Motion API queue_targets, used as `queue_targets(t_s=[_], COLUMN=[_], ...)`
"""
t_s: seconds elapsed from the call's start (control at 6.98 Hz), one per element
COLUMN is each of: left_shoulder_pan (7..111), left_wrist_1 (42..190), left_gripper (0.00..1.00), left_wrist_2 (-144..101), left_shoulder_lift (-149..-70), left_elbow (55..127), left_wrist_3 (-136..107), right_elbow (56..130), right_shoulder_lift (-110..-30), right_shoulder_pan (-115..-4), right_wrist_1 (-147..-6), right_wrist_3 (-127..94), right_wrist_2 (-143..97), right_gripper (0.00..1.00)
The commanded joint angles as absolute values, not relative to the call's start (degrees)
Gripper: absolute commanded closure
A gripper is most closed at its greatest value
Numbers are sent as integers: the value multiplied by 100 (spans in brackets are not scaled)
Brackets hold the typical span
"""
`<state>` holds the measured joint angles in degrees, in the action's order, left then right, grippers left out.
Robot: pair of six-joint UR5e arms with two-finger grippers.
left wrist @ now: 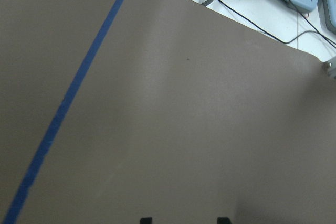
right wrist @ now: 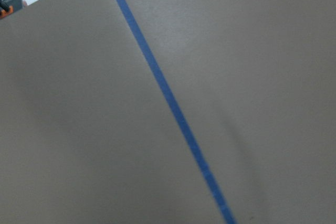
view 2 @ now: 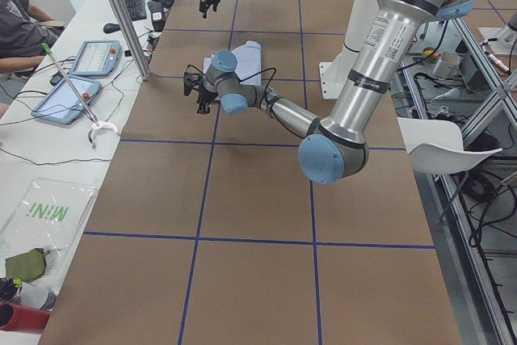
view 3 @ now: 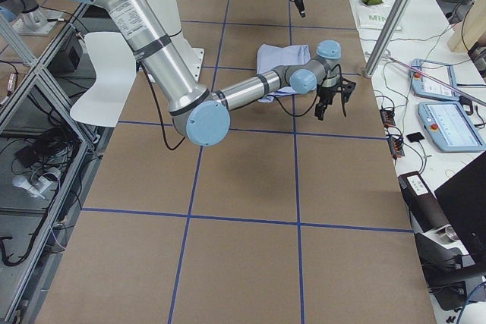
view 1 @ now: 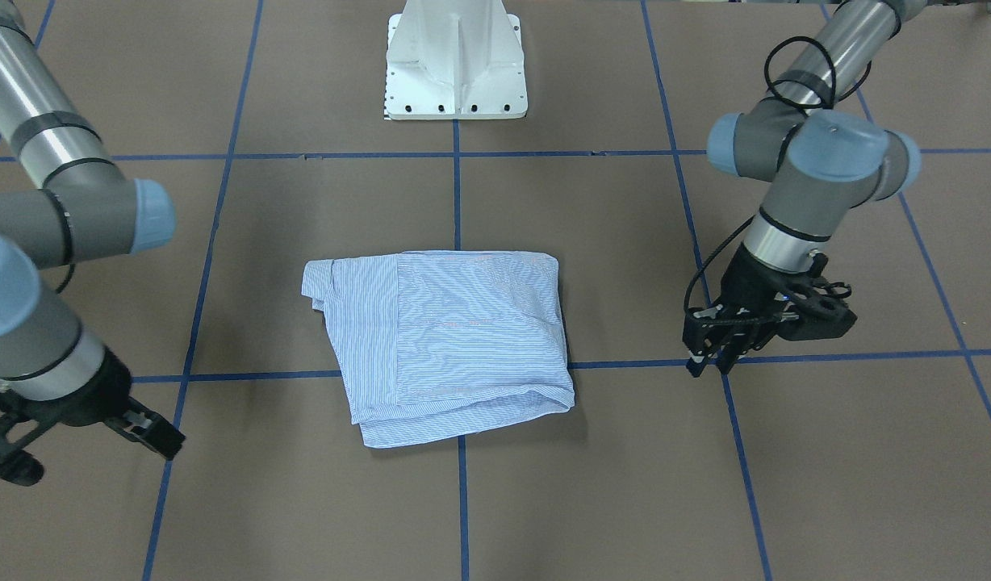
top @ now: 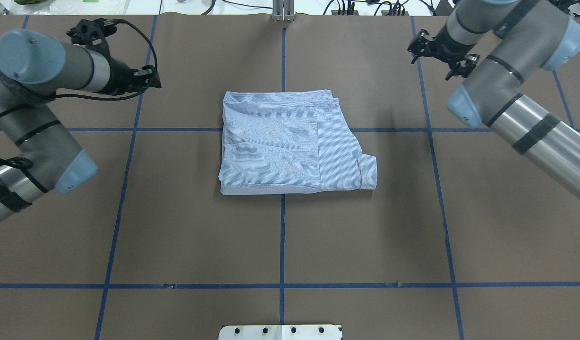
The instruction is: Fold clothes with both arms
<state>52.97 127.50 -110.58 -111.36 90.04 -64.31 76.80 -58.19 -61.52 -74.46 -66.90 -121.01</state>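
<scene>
The clothes are one light blue striped shirt [view 1: 455,339], folded into a rough rectangle in the middle of the brown table [top: 290,141]. A cuff sticks out at its right near corner in the overhead view. Neither arm touches it. My left gripper [view 1: 709,365] hangs off to the shirt's side near a blue tape crossing [top: 150,81]. In the left wrist view its fingertips [left wrist: 146,220] stand apart over bare table, so it is open and holds nothing. My right gripper [view 1: 169,442] hovers off the opposite side [top: 415,49]. It appears open, and its wrist view shows only table and tape.
The white pedestal base [view 1: 455,73] stands behind the shirt. Blue tape lines [top: 283,236] grid the table. Beyond the far edge lie cables and two tablets [view 2: 95,56], by a metal post [view 2: 121,14]. A seated person [view 2: 16,22] is at that side.
</scene>
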Motion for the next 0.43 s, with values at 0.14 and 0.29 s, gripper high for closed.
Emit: queue_targets(t_s=[0.14,0.29], left_shoulder_pan=[6816,7403], left_wrist_1=[12700,12552], left_gripper=[48,48], left_wrist_2=[-12741,-13301], left_shoulder_lift=[-9646,-9398], left_elbow=[9501,9510], left_wrist_3=[-2753,-1724], right_elbow=[7918,7945], right_shoulder_lift=[-7063,-7432], right_shoulder_pan=[-7678,-8047], right_wrist_1=[-7715,-7873], right_wrist_3=[-2912,-1743], right_wrist_2=[-13322,-13342], right_gripper=[0,0])
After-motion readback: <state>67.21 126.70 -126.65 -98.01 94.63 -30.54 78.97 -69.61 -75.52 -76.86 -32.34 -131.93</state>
